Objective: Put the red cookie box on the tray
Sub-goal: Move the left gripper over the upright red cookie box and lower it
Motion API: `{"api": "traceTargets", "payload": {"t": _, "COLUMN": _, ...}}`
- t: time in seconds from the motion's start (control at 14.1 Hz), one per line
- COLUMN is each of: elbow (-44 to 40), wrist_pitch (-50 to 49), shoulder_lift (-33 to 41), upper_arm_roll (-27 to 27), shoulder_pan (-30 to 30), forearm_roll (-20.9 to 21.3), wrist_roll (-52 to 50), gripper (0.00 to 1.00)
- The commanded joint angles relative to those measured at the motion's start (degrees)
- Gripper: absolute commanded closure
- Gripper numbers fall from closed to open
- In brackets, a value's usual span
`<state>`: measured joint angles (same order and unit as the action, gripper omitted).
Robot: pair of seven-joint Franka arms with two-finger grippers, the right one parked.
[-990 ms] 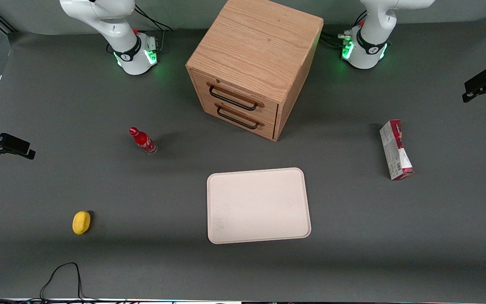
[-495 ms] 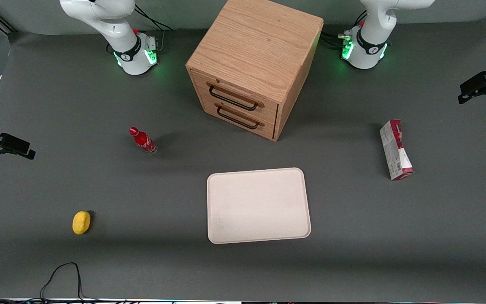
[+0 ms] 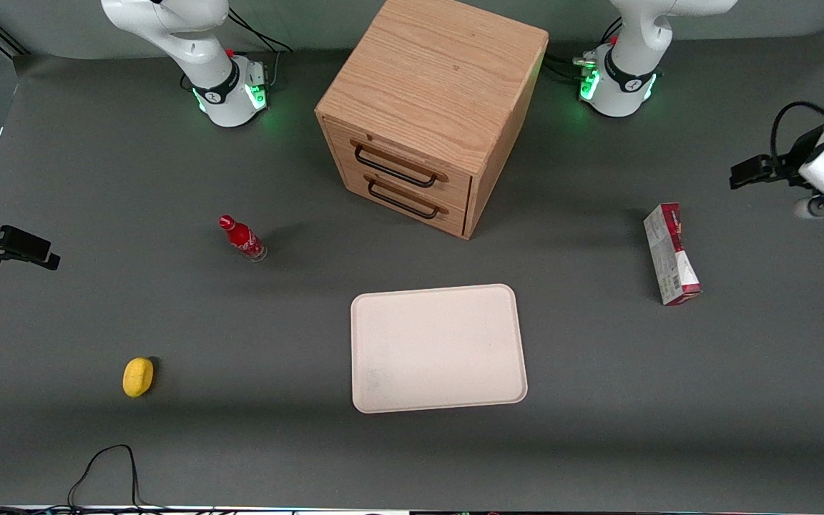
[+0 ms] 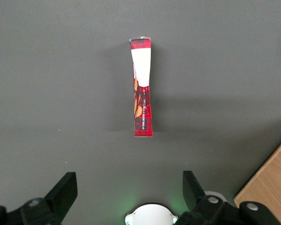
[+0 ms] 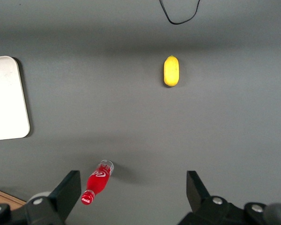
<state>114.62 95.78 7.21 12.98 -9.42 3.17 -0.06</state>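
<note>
The red cookie box (image 3: 671,254) stands on its long thin edge on the grey table, toward the working arm's end. The cream tray (image 3: 438,349) lies flat in front of the wooden cabinet, nearer the front camera, with nothing on it; its edge also shows in the right wrist view (image 5: 7,101). My left gripper (image 3: 812,179) hangs high above the table at that same end, farther from the front camera than the box. In the left wrist view the gripper (image 4: 129,180) is open with nothing between its fingers, and the box (image 4: 142,89) lies well apart from them.
A wooden two-drawer cabinet (image 3: 430,114) stands at the table's middle. A small red bottle (image 3: 242,238) and a yellow lemon-like object (image 3: 138,376) sit toward the parked arm's end. A black cable (image 3: 101,465) loops near the front edge.
My left gripper has come in from the table's end toward the box, showing more of its white body. The box and tray have not moved.
</note>
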Motion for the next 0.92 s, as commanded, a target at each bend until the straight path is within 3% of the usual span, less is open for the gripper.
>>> {"api": "traceTargets", "payload": {"t": 0.0, "elbow": 10.4, "wrist_pitch": 9.9, "shoulder_lift": 3.2, "upper_arm_roll": 0.0, "shoulder_pan": -0.4, "forearm_roll": 0.4, "wrist_roll": -2.1, "gripper": 0.00}}
{"api": "traceTargets", "payload": {"t": 0.21, "elbow": 17.5, "wrist_pitch": 19.7, "shoulder_lift": 2.7, "upper_arm_roll": -0.1, "shoulder_pan": -0.5, "forearm_roll": 1.0, "wrist_roll": -2.8, "gripper": 0.00}}
{"api": "traceTargets", "payload": {"t": 0.42, "elbow": 27.4, "wrist_pitch": 35.8, "shoulder_lift": 1.8, "upper_arm_roll": 0.0, "shoulder_pan": -0.5, "forearm_roll": 1.0, "wrist_roll": -2.8, "gripper": 0.00}}
{"api": "traceTargets", "payload": {"t": 0.85, "elbow": 29.2, "wrist_pitch": 48.6, "shoulder_lift": -5.2, "upper_arm_roll": 0.4, "shoulder_pan": -0.3, "forearm_roll": 1.4, "wrist_roll": -2.8, "gripper": 0.00}}
